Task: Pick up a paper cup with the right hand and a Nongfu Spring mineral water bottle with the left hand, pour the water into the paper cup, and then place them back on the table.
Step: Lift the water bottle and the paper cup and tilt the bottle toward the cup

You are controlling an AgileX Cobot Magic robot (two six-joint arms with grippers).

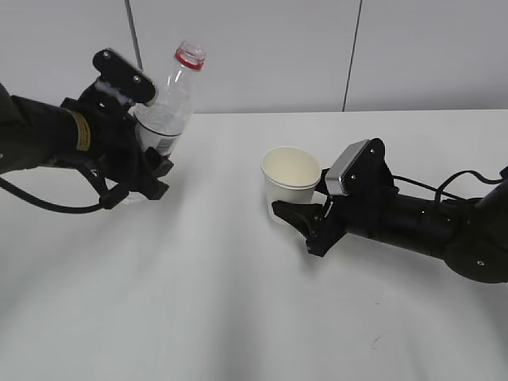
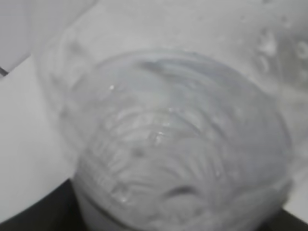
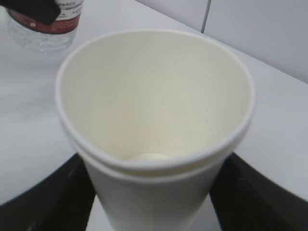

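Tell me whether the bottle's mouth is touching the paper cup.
Apart. The exterior view shows the bottle held near upright on the left, with bare table between it and the paper cup.

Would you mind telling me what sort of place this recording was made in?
Probably a robotics lab or test bench rather than a kitchen: a bare white table against plain grey wall panels, with only a paper cup and a water bottle, each between the jaws of a black robot arm.
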